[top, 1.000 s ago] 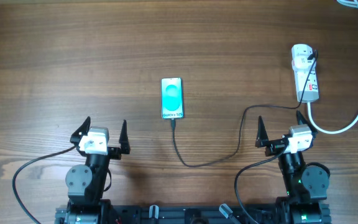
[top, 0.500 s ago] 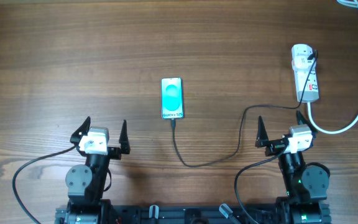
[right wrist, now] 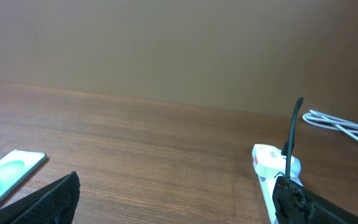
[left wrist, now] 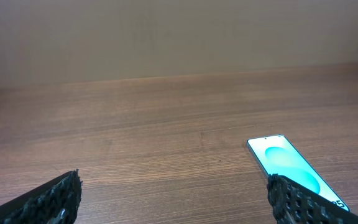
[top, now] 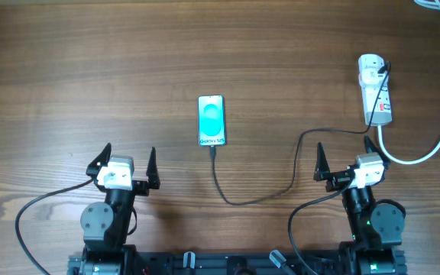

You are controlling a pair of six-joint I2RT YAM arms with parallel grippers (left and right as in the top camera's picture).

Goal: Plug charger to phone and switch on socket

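The phone (top: 211, 120) lies flat mid-table with its turquoise screen up; it also shows in the left wrist view (left wrist: 291, 168) and the right wrist view (right wrist: 8, 171). The charger (top: 243, 201), a thin black cable, runs from the phone's near short end in a loop to the white adapter on the socket (top: 375, 92). Whether its tip sits inside the phone I cannot tell. The socket (right wrist: 272, 165) carries a red switch mark. My left gripper (top: 130, 151) stands open near the front edge, left of the phone. My right gripper (top: 344, 145) is open just below the socket. Both are empty.
A thick white cord (top: 434, 145) curves from the socket's near end out to the right and up past the table's far right corner. The arms' own black cables (top: 37, 210) trail by the bases at the front edge.
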